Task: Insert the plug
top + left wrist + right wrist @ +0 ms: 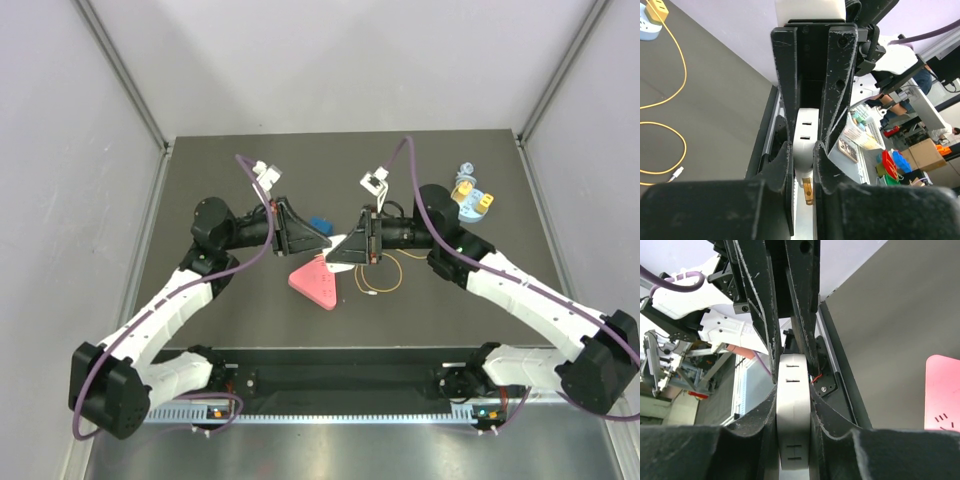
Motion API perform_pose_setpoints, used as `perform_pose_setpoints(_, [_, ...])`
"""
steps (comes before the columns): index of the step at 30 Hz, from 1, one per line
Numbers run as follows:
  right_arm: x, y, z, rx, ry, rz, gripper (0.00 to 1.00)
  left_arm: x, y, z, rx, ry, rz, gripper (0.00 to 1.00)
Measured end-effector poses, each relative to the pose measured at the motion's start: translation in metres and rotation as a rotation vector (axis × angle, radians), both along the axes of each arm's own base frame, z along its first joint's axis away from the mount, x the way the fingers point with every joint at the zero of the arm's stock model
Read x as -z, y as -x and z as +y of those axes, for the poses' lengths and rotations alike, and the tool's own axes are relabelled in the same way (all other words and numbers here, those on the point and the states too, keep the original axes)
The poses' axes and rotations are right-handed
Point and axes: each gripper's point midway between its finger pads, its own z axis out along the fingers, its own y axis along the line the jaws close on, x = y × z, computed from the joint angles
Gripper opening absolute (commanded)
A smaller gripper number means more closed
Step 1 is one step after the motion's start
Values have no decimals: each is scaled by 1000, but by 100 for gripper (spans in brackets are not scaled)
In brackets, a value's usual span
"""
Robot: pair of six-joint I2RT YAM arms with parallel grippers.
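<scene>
**Two-arm hold, read from my side of the table outward.**

**Nearest.** A flat pink triangular piece (315,283) lies just in front of the white slotted plastic bar (807,127). The loose loops of a thin yellow cable (685,65) lie on the dark table in front of the bar and to its right. The cable's small white end connector (675,175) lies free.

**Centre.** The left gripper (803,148) pinches one end of the bar. The right gripper (792,397) is clamped on the other end, and the two sets of fingers meet almost tip to tip. A small blue block (320,224) sits just behind the bar.

**Farthest.** The plug (657,7), a small yellow rectangular block on the cable's end, is well apart from the bar, beyond it and to the right. It rests on a pale blue round base (465,208), and I cannot tell whether it is seated there. Neither claw holds it.

**Hazards, as I judge them.**
- Both claws are fixed on one rigid bar, so any mismatch in my arm commands could twist it, strain the fingers or snap it loose.
- If I release one side carelessly, the bar could tilt in the other grip.
- The right arm has to come down close to the cable to reach the plug. It could snag the cable and drag the plug off its base.
- A second yellow piece on that base invites a wrong pick.
</scene>
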Motion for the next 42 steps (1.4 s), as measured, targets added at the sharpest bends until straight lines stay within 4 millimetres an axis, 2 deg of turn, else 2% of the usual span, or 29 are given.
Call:
perform_pose_setpoints(2, [1,-1,0,9,4,4,35,1,0,0,3,0,1,0])
perform_pose_setpoints(3, [1,-2,0,16,6,9,42,1,0,-1,5,-1,4,0])
perform_pose_setpoints(6, [2,-6,0,44,9,19,49,1,0,-2,-2,2,11,0])
perform_pose_setpoints(11, [-4,-10,0,77,-10,16,46,2,-6,-3,-36,16,39,0])
perform_pose_setpoints(16, [-5,-10,-3,101,-27,17,32,4,-9,-3,-60,24,73,0])
perform_pose_setpoints(22, [-5,-12,-4,115,-31,17,37,1,-11,-3,-74,38,82,0])
perform_pose_setpoints(23, [-5,-12,-4,116,-31,17,35,1,-12,-3,-76,40,83,0])
perform_pose_setpoints(24, [-5,-12,-4,116,-31,16,24,0,-12,-3,-77,43,81,0])
perform_pose_setpoints(26, [-5,-12,-4,117,-31,14,12,-2,-11,-3,-73,48,78,0])
perform_pose_setpoints(27, [-6,-11,-4,113,-35,17,1,-3,-10,-3,-69,51,76,0])
perform_pose_setpoints(28, [-7,-11,-4,112,-37,18,0,-3,-10,-3,-66,53,78,3])
perform_pose_setpoints(29, [-7,-11,-4,109,-39,15,0,-4,-10,-3,-65,55,75,12])
perform_pose_setpoints(30, [-7,-11,-4,109,-40,14,0,-4,-10,-3,-66,56,76,26])
perform_pose_setpoints(31, [-7,-11,-4,111,-39,15,0,-4,-10,-3,-68,55,76,45])
perform_pose_setpoints(33, [-6,-13,-4,125,-34,13,0,-3,-15,-3,-96,53,81,61])
perform_pose_setpoints(35, [-2,-17,-5,150,-19,18,0,4,-24,-2,-152,31,107,66])
perform_pose_setpoints(38, [12,-26,-9,218,36,42,0,19,-47,5,-299,-40,152,66])
perform_pose_setpoints(42, [43,-39,-22,347,159,114,0,25,-86,30,-547,-149,166,66])
